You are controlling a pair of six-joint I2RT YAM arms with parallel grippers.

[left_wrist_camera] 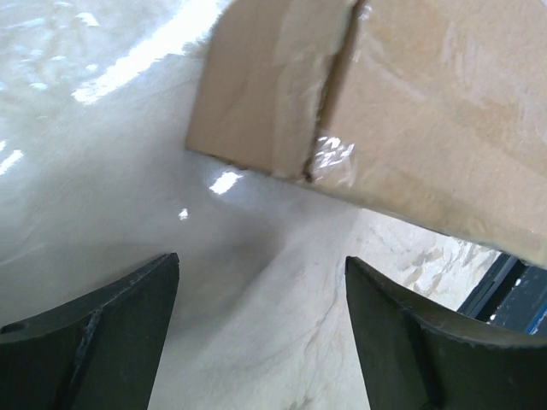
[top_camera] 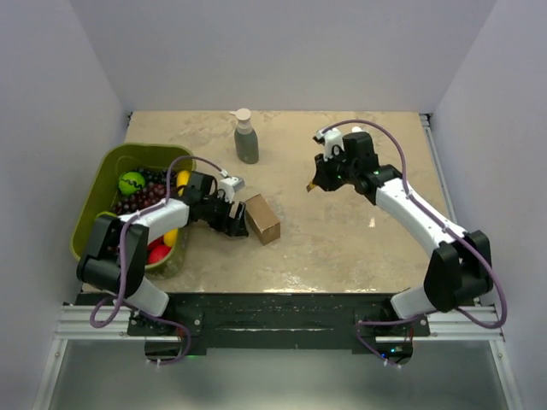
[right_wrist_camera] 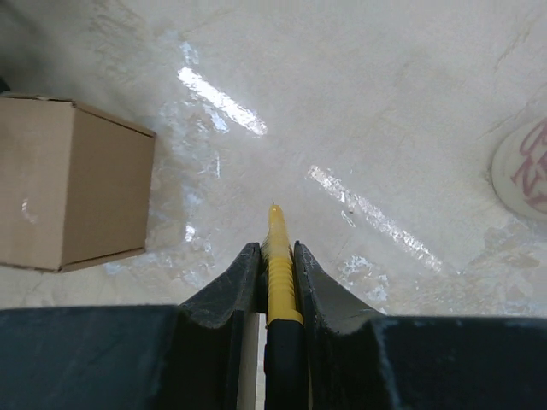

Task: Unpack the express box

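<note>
The express box [top_camera: 262, 219] is a small brown cardboard carton lying on the table left of centre, with clear tape over its seam [left_wrist_camera: 329, 149]. My left gripper [top_camera: 235, 220] sits low on the table just left of the box. Its jaws stand wide apart [left_wrist_camera: 261, 260] with only bare table between them, and the box [left_wrist_camera: 385, 111] lies just ahead of them. My right gripper [top_camera: 329, 173] hovers over the table at centre right, shut on a yellow and black utility knife [right_wrist_camera: 275, 226] that points toward the table. In the right wrist view the box [right_wrist_camera: 68, 179] lies off to the left.
A green plastic bin [top_camera: 102, 184] at the left edge holds a green ball [top_camera: 132, 182], dark grapes [top_camera: 145, 195] and other fruit. A grey pump bottle [top_camera: 246, 137] stands at the back centre. A white round object [right_wrist_camera: 523, 171] shows at the right edge of the right wrist view.
</note>
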